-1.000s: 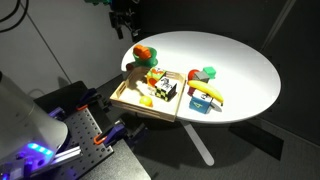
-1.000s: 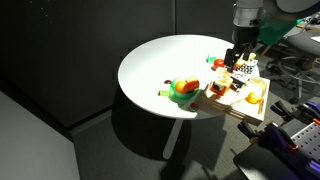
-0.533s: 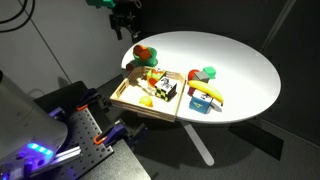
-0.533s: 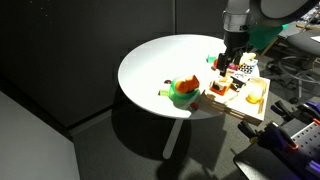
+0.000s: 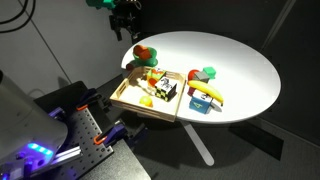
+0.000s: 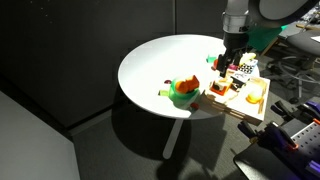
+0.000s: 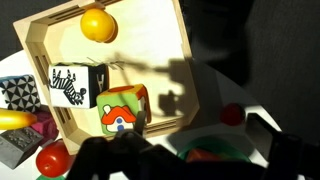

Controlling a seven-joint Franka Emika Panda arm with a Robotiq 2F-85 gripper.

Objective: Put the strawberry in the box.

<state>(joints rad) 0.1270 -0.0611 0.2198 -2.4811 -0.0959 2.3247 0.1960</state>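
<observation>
Currently: small red strawberry (image 7: 232, 114) outside shallow light wooden box (image 7: 145, 45); black gripper (image 6: 229, 68) above, jaws apart, empty, ready for pickup

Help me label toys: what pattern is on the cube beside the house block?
Cube: black-and-white zebra stripes, clearest in wrist view.

Both exterior views overlook the table (image 5: 240, 70); wrist view looks down close.

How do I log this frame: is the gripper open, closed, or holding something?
Gripper: jaws open, holding nothing.
</observation>
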